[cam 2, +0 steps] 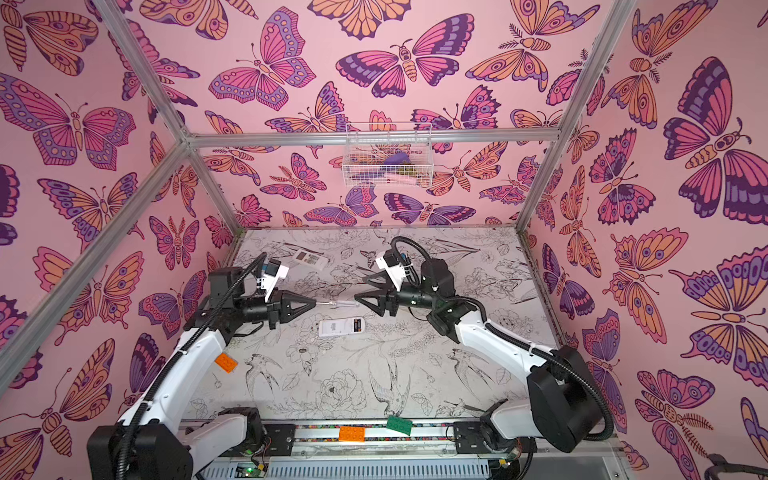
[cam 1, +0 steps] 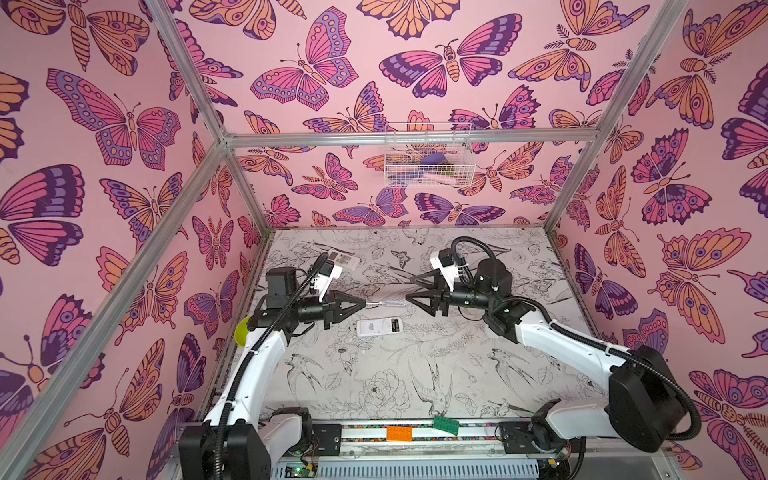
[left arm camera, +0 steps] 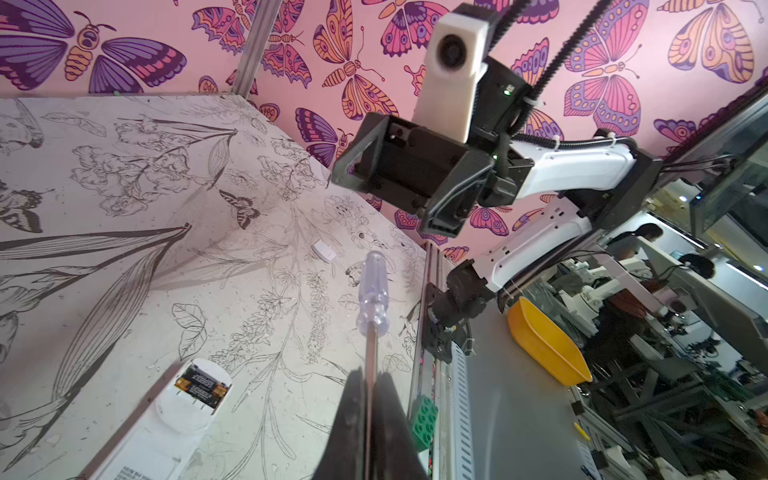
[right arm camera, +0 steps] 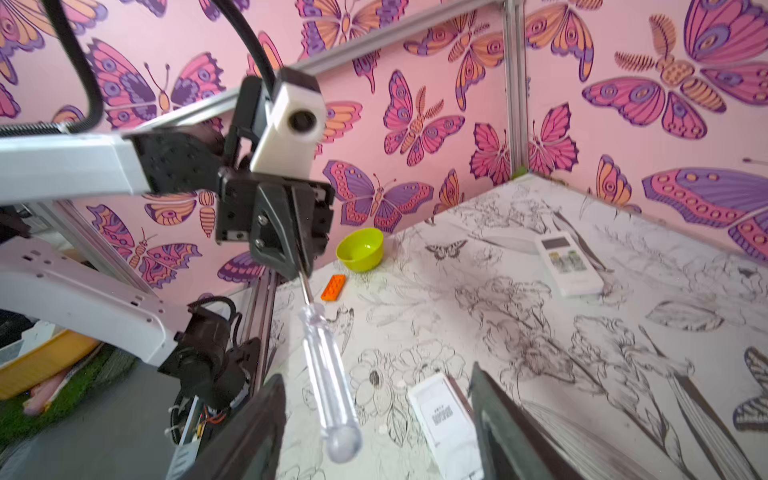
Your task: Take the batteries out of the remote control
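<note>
The left gripper point(cam 1: 365, 304) is closed on the metal shaft of the screwdriver point(cam 1: 388, 304) and holds it level above the table point(cam 1: 415, 374). The clear handle points right, toward the right gripper point(cam 1: 408, 287). In the left wrist view the shaft runs out from between the closed fingers point(left arm camera: 353, 399), with the handle point(left arm camera: 372, 291) beyond them.

The right gripper's fingers are spread wide. In the right wrist view the end of the handle point(right arm camera: 328, 382) lies in the gap between the two fingers point(right arm camera: 257, 419) and appears clear of both. In both top views the handle end is just beside the nearer fingertip.

A white remote point(cam 1: 379, 326) lies back side up at the table centre, just near of the screwdriver and below it. Its battery bay is uncovered, at the remote's right end. The batteries point(left arm camera: 202, 384) sit in the bay, black with gold ends, side by side. They also show in the top views point(cam 2: 356, 325). Neither gripper touches the remote or the batteries.

A second remote point(cam 2: 309, 258) lies face up at the far left of the table, well apart from the first.

A green bowl point(right arm camera: 360, 249) stands at the left table edge, behind the left arm. An orange brick point(right arm camera: 333, 287) lies just near of the bowl.
</note>
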Tool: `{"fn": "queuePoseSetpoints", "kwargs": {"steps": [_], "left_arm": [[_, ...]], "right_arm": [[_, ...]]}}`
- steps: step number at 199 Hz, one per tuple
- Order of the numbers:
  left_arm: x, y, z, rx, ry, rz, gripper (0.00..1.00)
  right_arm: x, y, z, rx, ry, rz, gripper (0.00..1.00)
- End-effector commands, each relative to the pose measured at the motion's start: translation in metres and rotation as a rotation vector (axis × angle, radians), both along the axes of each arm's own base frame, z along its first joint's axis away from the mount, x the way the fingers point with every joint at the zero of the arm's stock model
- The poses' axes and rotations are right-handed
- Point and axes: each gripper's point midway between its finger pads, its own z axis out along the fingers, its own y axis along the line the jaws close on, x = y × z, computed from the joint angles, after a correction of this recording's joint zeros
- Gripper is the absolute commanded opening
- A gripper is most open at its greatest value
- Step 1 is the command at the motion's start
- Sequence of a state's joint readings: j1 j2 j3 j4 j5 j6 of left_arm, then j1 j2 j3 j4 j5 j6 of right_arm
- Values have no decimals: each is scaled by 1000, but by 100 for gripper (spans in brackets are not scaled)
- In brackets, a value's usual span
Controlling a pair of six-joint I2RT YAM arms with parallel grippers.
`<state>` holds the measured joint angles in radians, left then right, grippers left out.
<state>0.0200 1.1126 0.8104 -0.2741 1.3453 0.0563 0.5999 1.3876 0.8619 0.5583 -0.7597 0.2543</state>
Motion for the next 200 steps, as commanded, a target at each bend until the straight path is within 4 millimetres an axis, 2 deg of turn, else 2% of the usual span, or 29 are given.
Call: {"fn": "queuePoseSetpoints", "kwargs": {"steps": [1, 26, 60, 88, 91, 97, 132, 165, 200], "left_arm": [[6, 1, 8, -34, -8, 19, 0], [1, 0, 12, -44, -22, -4, 0], [-7, -2, 18, -62, -48, -46, 0], [-6, -3, 21, -59, -54, -41, 0], [-6, -3, 20, -58, -52, -40, 0], [-6, -3, 20, -58, -47, -36, 0], [1, -3, 24, -66, -14, -13, 0], [3, -2, 29, -78, -5, -7, 0], [3, -1, 29, -81, -23, -3, 0]], "right_arm": [[3, 7, 22, 116, 3, 16, 71], [-2, 18, 24, 132, 16, 46, 70], [1, 33, 14, 135, 83, 90, 69], [-9, 34, 18, 200, 76, 134, 66], [-6, 37, 7, 189, 98, 136, 66], [-6, 40, 5, 191, 110, 145, 65], [-19, 46, 13, 253, 99, 185, 61], [-19, 54, 8, 271, 148, 222, 56], [-32, 67, -2, 252, 149, 275, 54]]}}
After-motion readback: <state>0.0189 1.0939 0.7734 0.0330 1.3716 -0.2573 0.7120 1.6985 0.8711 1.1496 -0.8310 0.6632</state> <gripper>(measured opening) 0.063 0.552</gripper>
